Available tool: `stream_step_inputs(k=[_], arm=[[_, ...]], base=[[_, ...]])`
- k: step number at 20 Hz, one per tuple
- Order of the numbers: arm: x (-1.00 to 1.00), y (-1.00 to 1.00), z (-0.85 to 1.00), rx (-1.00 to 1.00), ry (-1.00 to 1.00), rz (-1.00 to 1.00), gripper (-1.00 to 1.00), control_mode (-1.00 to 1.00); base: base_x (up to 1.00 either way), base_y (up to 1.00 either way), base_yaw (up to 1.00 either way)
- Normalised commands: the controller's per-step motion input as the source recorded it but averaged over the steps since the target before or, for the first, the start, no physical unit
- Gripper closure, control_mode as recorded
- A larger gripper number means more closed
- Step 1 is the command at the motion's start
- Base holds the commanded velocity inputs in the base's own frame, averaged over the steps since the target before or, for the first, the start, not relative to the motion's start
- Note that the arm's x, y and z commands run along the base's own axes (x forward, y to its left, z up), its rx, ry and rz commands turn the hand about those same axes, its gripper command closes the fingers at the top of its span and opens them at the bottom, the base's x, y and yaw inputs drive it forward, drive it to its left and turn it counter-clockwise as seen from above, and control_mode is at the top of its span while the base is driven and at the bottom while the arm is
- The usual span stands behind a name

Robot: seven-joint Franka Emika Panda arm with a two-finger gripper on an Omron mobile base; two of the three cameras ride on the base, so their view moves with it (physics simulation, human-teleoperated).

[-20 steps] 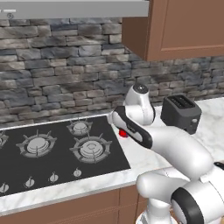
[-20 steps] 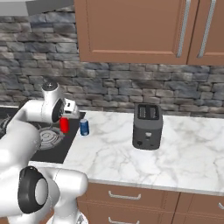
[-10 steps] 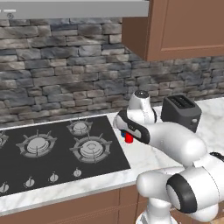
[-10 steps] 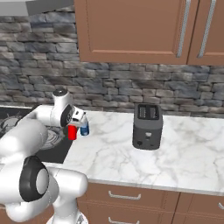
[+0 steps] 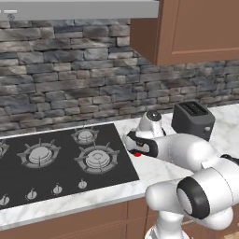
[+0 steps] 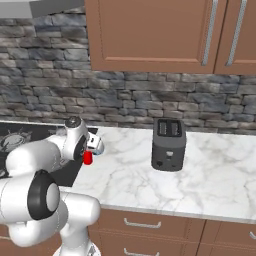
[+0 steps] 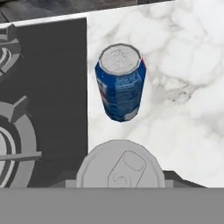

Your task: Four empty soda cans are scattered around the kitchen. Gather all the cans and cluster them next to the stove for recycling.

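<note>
Red can (image 6: pixel 87 158) lower, label unreadable.

light: even, bright | shadows: faint | glare: none | focus: sharp, rendered | edges: undistorted

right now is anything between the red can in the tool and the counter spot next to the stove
Nothing visible blocks it. The tool holds the red can by the stove edge, over bare marble counter. The blue can stands upright just beyond, on the counter beside the cooktop, so set down short of it.
</note>
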Motion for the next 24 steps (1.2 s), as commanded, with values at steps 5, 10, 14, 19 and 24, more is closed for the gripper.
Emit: stream_step_inputs(k=[5, 10, 14, 19, 24], arm=[[0.14, 0.0, -0.2, 0.0, -0.2, 0.0, 1.0, -1.0], [0.17, 0.0, -0.12, 0.0, -0.02, 0.0, 1.0, -1.0], [0.16, 0.0, -0.07, 0.0, 0.0, 0.0, 1.0, -1.0], [0.08, 0.0, -0.16, 0.0, 0.0, 0.0, 1.0, -1.0], [0.05, 0.0, -0.24, 0.0, 0.0, 0.0, 1.0, -1.0]], base=[[0.0, 0.0, 0.0], [0.0, 0.0, 0.0], [0.0, 0.0, 0.0], [0.0, 0.0, 0.0], [0.0, 0.0, 0.0]])
